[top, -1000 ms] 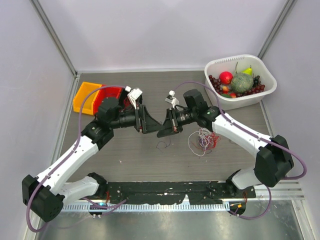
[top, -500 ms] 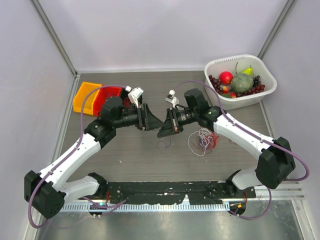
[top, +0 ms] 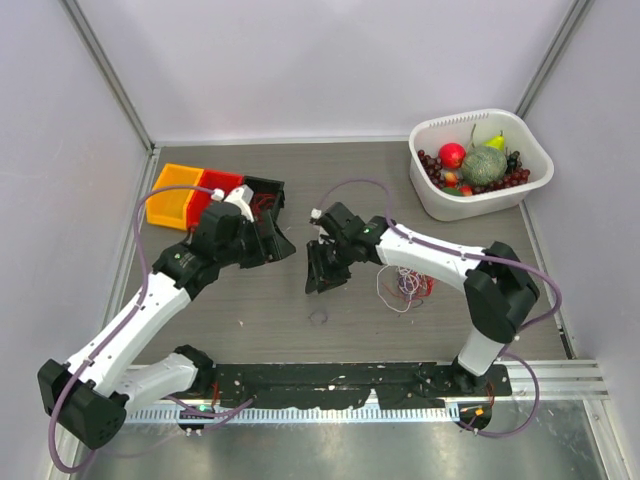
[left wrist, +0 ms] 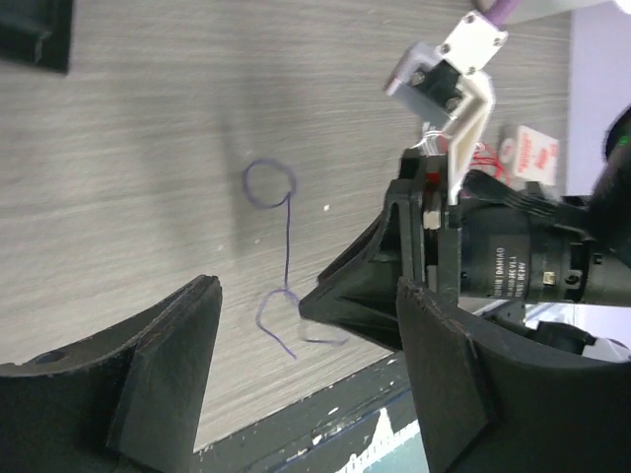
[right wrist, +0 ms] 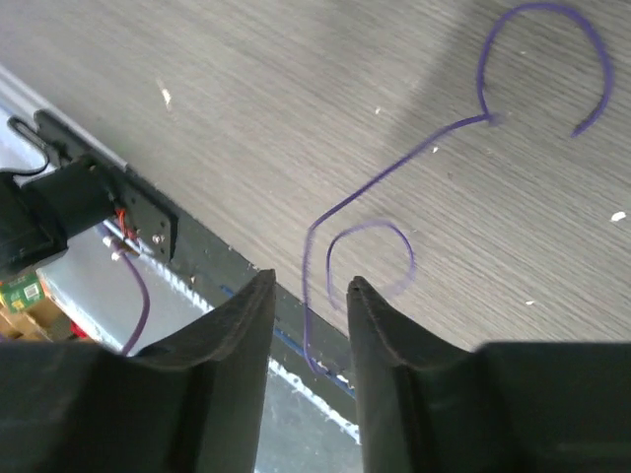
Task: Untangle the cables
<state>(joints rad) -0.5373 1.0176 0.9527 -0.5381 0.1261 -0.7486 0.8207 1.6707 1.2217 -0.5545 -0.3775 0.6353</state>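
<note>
Starting at the right jaws: in the right wrist view they stand narrowly parted, and the single thin purple wire [right wrist: 394,177] runs up off the grey wood-grain bench [top: 250,300] into the gap between them. The gap looks wider than the wire, so I judge it loose, not pinched. The left jaws are wide apart with nothing between them, hanging over the bench just left of the right ones.

The purple wire lies curled on the bench near-centre, apart from the rest. The fist-sized tangle of thin red, white and dark wires [top: 405,280] sits to the right, beside the white right arm [top: 420,250].

Risks:
- The wire end in the gap could snag on a finger as the arm lifts, dragging the strand back toward the tangle.
- It lies close to the near edge rail, so a nudge could push it off the bench.
- The right forearm or its purple hose [top: 520,265] sweeping low could catch the tangle and tighten it.
- The two sets of jaws are close, so a reach by the white left arm [top: 150,300] could knock them together.
</note>
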